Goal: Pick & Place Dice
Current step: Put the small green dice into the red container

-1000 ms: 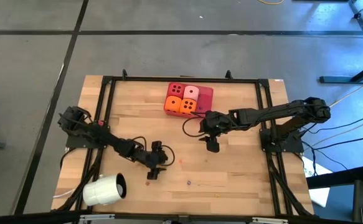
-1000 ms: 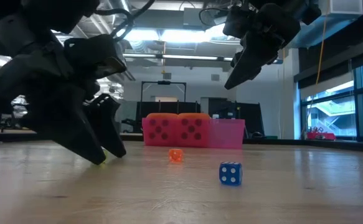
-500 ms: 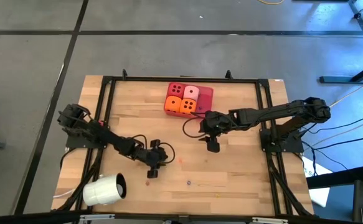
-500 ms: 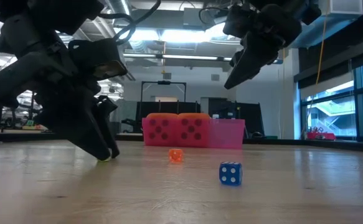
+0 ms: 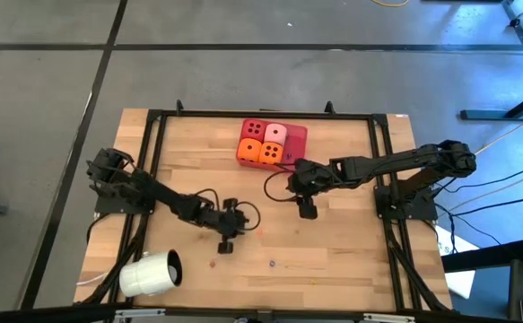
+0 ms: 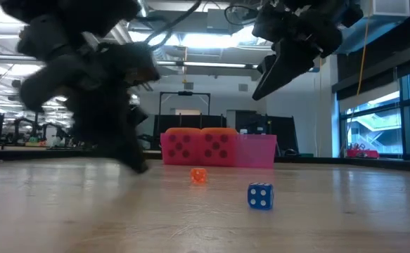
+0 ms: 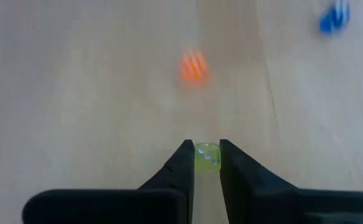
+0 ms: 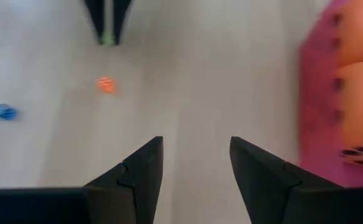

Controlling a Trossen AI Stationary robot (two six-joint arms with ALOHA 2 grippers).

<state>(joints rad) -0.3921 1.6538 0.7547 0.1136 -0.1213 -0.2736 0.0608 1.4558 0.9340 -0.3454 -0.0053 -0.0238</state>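
Left pincer stands clamped on a small yellow-green die, the cube pinched at the very tips of both fingers. We judge the tip hold suits so small a piece and keeps it in sight of the wrist camera. On the overhead view this pincer sits low over the boards at about 7 o'clock from the table's centre.

Just beyond it, loose on the wood, we note a small orange die, and a small blue die nearer the table-level camera. Neither touches the other. We take these to be awaiting collection.

A white cup lies on its side at about 8 o'clock, near the front corner, well apart from the dice.

Right pincer hangs above the boards at about 2 o'clock from the centre, its fingers apart and holding nothing. We judge it to be waiting.

Farthest off, at 12 o'clock by the back rail, the pink tray holds four large dice packed in a square: one red die, one pale pink die and two orange dice. They fill one end, leaving the other end bare.
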